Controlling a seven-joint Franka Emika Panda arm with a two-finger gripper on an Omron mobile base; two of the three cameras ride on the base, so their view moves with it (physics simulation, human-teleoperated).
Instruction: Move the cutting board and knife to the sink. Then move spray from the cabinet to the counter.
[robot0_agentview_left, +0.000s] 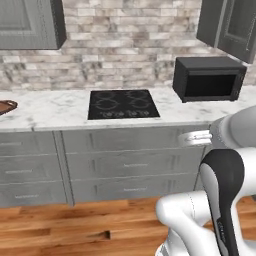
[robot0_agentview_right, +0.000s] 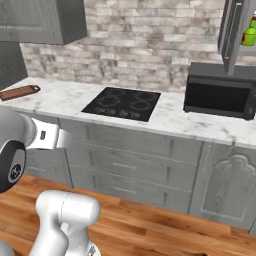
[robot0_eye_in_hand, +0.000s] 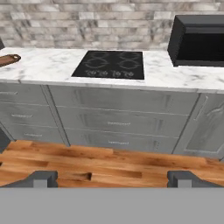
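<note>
I see my fingers (robot0_eye_in_hand: 112, 179) spread wide above wood floor (robot0_eye_in_hand: 109, 164), facing the marble counter (robot0_eye_in_hand: 48, 65) with black cooktop (robot0_eye_in_hand: 109, 64) and microwave (robot0_eye_in_hand: 199, 41).

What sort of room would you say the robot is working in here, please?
A home kitchen, by the look of it: a black cooktop set into a marble counter over grey drawers, with a black microwave beside it.
</note>
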